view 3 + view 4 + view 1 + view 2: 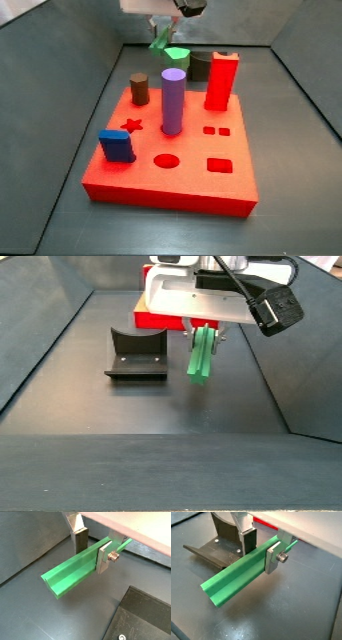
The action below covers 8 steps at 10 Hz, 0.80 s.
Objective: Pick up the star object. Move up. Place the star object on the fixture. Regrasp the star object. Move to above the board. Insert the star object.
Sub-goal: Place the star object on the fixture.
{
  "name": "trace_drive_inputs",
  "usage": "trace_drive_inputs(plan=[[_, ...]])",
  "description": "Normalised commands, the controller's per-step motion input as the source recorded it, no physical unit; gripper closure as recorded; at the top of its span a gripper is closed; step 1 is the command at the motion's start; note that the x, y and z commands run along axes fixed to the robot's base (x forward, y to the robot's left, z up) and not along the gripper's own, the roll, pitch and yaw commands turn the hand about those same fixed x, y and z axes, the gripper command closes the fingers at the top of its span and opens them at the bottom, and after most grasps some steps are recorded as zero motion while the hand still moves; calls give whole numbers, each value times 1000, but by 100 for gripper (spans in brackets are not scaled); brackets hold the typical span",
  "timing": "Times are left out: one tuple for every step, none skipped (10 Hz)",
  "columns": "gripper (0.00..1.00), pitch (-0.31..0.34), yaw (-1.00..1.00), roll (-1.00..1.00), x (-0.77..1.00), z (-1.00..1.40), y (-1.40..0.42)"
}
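Note:
My gripper [203,328] is shut on the star object [202,353], a long green rod that lies level across the fingers above the dark floor. In both wrist views the rod [72,575] [234,579] sits clamped between the silver fingers [103,559] [272,559], with most of its length sticking out past them. The fixture [136,357], a dark L-shaped bracket, stands on the floor beside the rod and apart from it; it also shows in both wrist views [216,548] [143,619]. The red board [174,172] lies beyond the gripper [167,30].
On the board stand a purple cylinder [174,100], a tall red pillar [222,80], a short brown cylinder [139,90] and a blue block [116,146]. Grey sloping walls [54,346] enclose the floor on both sides.

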Motion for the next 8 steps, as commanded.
trace_drive_inputs(plan=[[100,15,-15,6,2,1000,-5],[100,34,-16,6,-8,1000,-6],[100,36,-17,12,-11,1000,-3],[100,35,-16,21,-14,1000,3],[100,39,-16,28,-16,1000,8],[100,48,-17,35,-14,819,12],[100,55,-17,40,-7,650,14],[100,63,-16,42,-4,535,15]])
